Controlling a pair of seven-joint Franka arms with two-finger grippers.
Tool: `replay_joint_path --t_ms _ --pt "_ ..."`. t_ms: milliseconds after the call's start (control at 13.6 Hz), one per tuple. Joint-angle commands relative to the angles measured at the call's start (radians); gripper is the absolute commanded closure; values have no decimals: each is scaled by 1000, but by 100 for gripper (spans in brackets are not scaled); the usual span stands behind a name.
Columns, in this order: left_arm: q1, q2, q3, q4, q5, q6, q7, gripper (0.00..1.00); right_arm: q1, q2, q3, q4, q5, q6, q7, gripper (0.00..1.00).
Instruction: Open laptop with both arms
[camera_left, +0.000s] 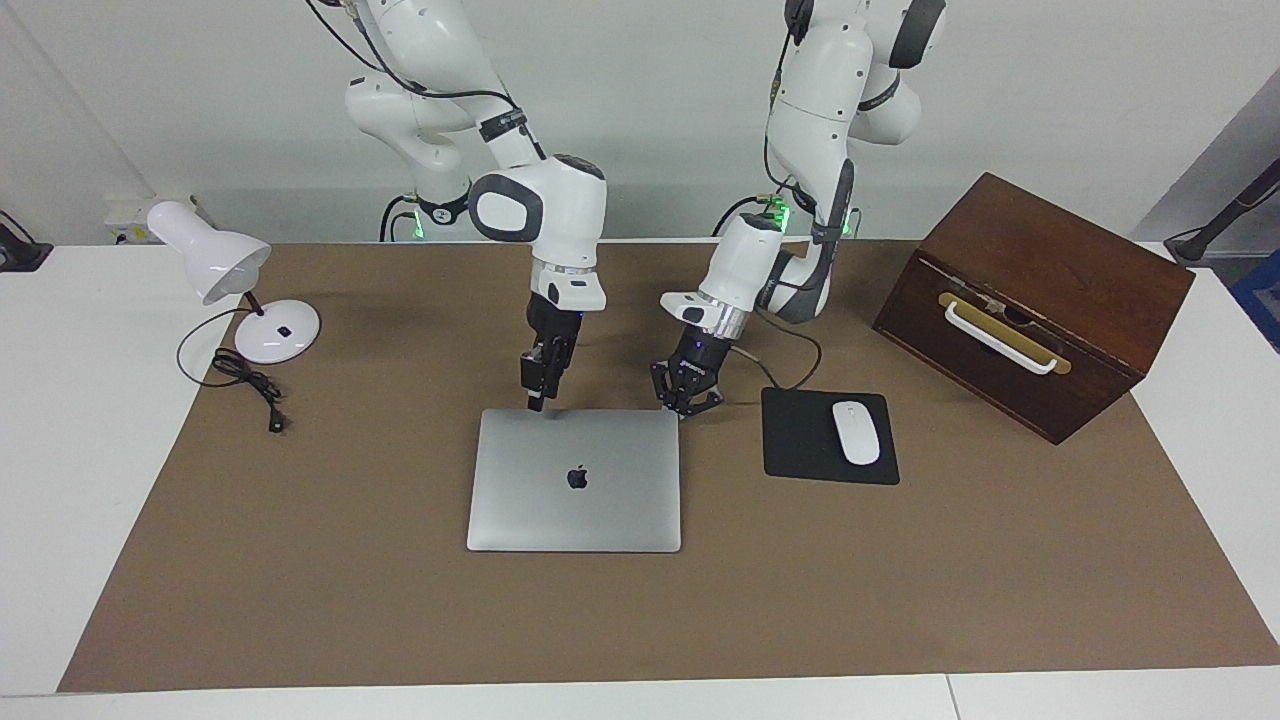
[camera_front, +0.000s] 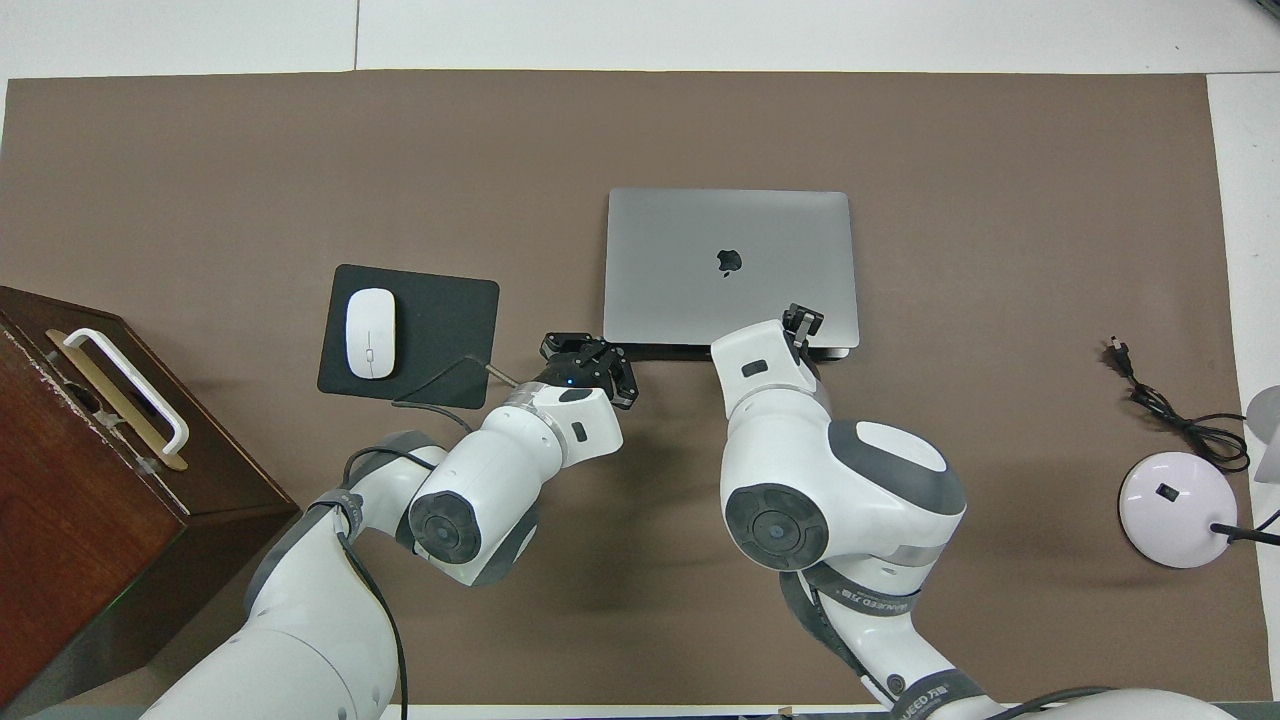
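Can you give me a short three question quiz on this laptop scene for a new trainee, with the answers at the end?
1. True or false: the laptop lies with its lid shut.
2. Which gripper is at the laptop's corner toward the mouse pad: A) left gripper, B) right gripper?
3. Fill in: the white mouse rests on the ____.

Key
1. False. The lid is slightly raised, logo up.
2. A. The left gripper, shut, is down at that corner; the right gripper, half open, is at the laptop's edge nearest the robots, toward the lamp.
3. Mouse pad.
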Motion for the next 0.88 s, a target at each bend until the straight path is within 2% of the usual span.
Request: replay_joint_path --t_ms 0,293,440,806 --pt "5 36 -8 20 19 15 0 100 -2 13 -1 -3 -28 28 45 48" --pt "6 36 -8 23 19 15 0 100 -2 26 -1 1 -28 54 80 48" --pt "6 37 -8 23 19 15 0 100 -2 40 44 0 -28 50 97 48" --pt "6 37 -8 26 20 15 0 100 -2 74 45 6 -31 65 120 47"
